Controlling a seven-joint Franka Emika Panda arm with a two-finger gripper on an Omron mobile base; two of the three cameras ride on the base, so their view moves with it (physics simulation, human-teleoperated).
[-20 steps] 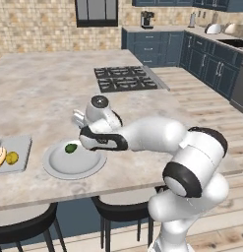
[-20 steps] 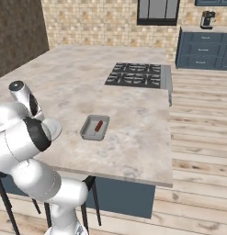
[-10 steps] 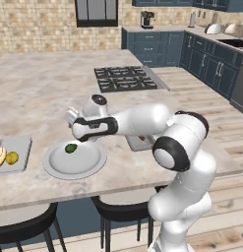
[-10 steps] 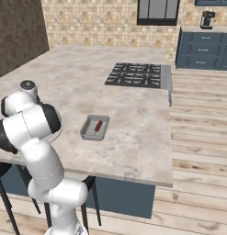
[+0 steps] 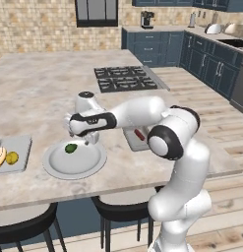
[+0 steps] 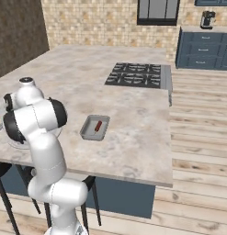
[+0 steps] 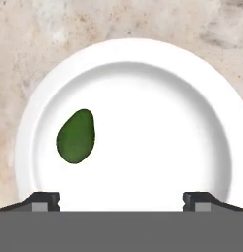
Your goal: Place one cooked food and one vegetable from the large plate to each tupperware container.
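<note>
Avocado [image 7: 76, 137] lies flat on large plate [image 7: 192, 64], narrow end up-frame.

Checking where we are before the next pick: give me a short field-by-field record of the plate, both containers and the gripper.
plate: round, white, on the counter's near edge; holds one green avocado
left container: beside the plate, holds a banana and a small yellow item
right container: mid-counter, holds one red item
gripper: open, above the plate, holding nothing
counter: pale stone island with a cooktop
</note>
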